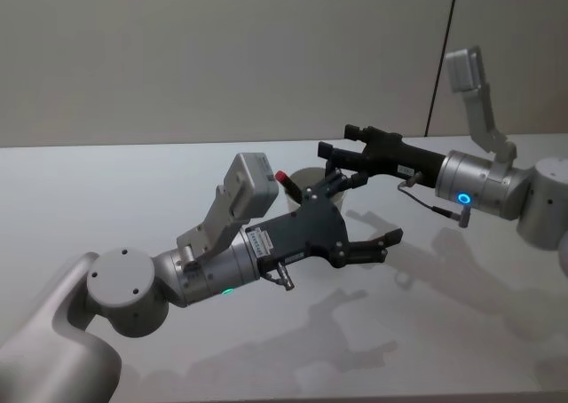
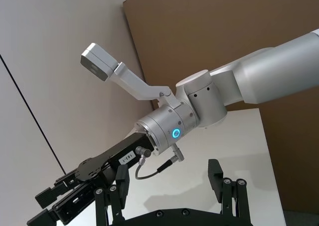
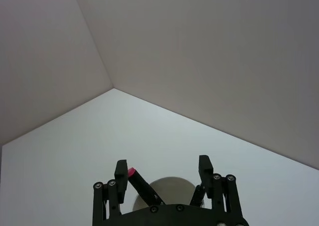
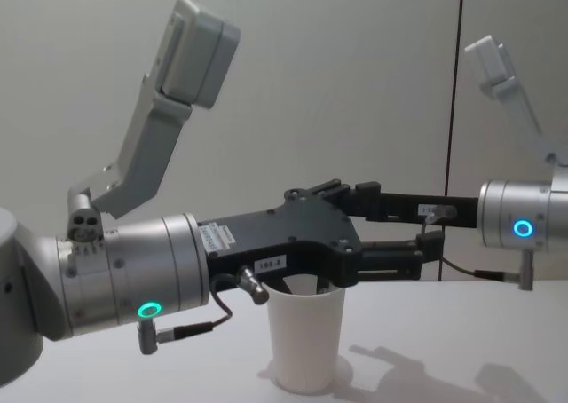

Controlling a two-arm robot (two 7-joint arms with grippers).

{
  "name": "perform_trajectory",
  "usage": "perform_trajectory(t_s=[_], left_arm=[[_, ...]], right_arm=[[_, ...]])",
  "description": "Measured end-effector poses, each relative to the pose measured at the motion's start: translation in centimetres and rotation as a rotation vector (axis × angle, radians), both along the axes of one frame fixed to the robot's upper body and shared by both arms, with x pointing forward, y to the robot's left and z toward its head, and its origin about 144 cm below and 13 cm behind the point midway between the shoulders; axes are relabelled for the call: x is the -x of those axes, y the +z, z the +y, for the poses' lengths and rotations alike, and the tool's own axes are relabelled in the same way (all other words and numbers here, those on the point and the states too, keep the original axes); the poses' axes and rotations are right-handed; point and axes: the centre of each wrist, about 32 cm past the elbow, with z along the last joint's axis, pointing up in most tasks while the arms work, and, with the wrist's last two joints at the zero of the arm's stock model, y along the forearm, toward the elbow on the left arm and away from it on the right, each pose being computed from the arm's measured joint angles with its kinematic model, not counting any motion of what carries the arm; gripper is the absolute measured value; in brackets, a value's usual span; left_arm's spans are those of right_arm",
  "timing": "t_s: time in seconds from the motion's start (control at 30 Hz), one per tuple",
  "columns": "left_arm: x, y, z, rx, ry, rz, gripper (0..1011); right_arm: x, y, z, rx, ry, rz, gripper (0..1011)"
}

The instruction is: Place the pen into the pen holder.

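The pen holder, a white paper cup (image 4: 306, 341), stands on the table, its rim (image 1: 306, 174) showing behind my left gripper. The pen (image 1: 287, 184), black with a red end (image 3: 131, 172), leans inside the cup with its red end sticking out above the rim. My right gripper (image 3: 163, 167) hovers just over the cup with its fingers (image 3: 121, 169) open on either side of the pen, not touching it. My left gripper (image 1: 368, 209) reaches across in front of the cup, open and empty, its fingers (image 2: 215, 171) spread wide.
The white table (image 1: 106, 199) runs back to a plain grey wall. My right arm (image 2: 199, 106) stretches in from the right, close above the left gripper. Both grippers crowd the space over the cup.
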Motion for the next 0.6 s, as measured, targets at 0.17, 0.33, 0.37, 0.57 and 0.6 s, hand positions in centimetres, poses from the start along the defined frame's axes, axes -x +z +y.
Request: perform_trajectory(t_s=[0.17, 0.33, 0.37, 0.57, 0.6], left_arm=[[0.0, 0.0, 0.0, 0.0, 0.0, 0.0, 1002], [0.0, 0.0, 0.0, 0.0, 0.0, 0.0, 1000], [0.0, 0.0, 0.0, 0.0, 0.0, 0.0, 1000], [0.0, 0.0, 0.0, 0.0, 0.0, 0.0, 1000], [0.0, 0.0, 0.0, 0.0, 0.0, 0.0, 1002]], right_arm=[[-0.01, -0.06, 0.08, 0.001, -0.001, 0.0, 999], [-0.01, -0.11, 0.14, 0.001, -0.001, 0.001, 1002], [-0.01, -0.12, 0.15, 0.001, -0.001, 0.001, 1002], [-0.01, -0.17, 0.16, 0.001, -0.001, 0.002, 1002], [-0.01, -0.17, 0.17, 0.001, -0.001, 0.002, 1002]])
